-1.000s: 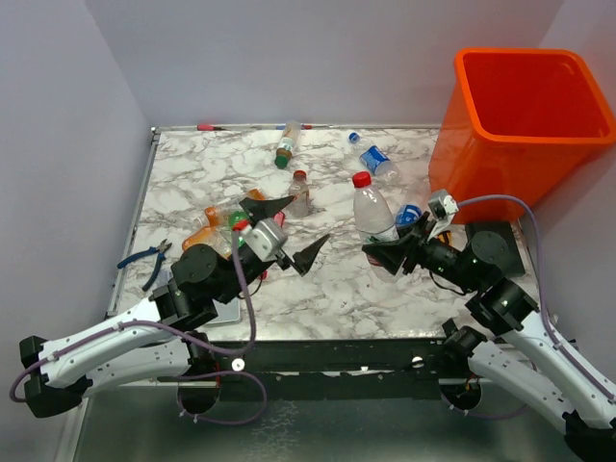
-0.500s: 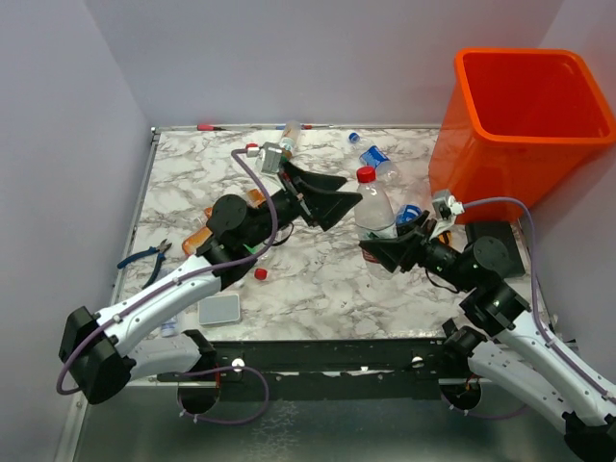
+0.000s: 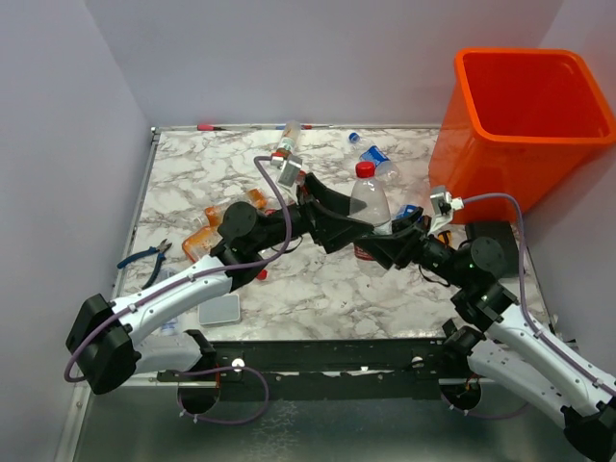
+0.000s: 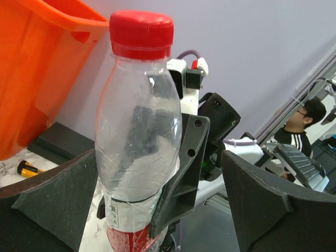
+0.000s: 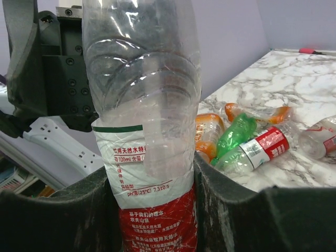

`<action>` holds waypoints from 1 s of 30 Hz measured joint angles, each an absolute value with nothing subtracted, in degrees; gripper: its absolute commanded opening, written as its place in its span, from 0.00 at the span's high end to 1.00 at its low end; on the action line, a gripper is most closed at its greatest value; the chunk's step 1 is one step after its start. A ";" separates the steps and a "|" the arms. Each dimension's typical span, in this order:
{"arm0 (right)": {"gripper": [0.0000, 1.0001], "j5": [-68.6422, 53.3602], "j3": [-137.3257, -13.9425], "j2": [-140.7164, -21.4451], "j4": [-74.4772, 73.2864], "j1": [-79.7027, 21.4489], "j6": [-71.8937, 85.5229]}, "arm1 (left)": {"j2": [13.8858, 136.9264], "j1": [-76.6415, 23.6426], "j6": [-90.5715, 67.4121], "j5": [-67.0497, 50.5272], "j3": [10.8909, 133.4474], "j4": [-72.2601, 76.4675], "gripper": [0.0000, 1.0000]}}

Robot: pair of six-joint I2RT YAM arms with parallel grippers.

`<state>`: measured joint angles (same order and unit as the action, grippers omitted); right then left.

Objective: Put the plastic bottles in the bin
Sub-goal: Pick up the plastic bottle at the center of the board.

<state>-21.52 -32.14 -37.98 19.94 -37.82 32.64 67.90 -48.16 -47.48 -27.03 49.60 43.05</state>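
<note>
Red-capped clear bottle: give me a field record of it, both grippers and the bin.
held item: red-capped clear bottle, upright, cap on
right gripper: shut on the bottle's labelled lower part
left gripper: open, fingers either side of the bottle
bin: orange, far right; bottle not in it
other bottles: lying on the marble table

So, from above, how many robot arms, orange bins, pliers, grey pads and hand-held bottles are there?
Robot arms: 2, left arm and right arm
Orange bin: 1
Blue-handled pliers: 1
Grey pad: 1
Red-capped bottle in the right hand: 1
Total: 6
</note>
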 measured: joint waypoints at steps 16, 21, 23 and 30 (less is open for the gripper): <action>0.10 -24.51 -32.75 -38.83 17.43 -38.09 33.89 | 69.69 -51.88 -43.57 -22.63 46.22 44.29 0.70; 0.00 -23.64 -36.84 -35.55 5.48 -38.09 31.16 | 67.94 -51.88 -42.98 -20.80 44.91 44.82 0.70; 0.00 -22.28 -40.53 -34.48 -0.58 -38.09 29.02 | 66.78 -51.88 -42.46 -19.84 44.31 45.06 0.71; 0.08 -11.49 -57.95 -33.78 -13.72 -38.09 22.31 | 63.26 -51.88 -37.28 -18.81 42.22 42.74 0.72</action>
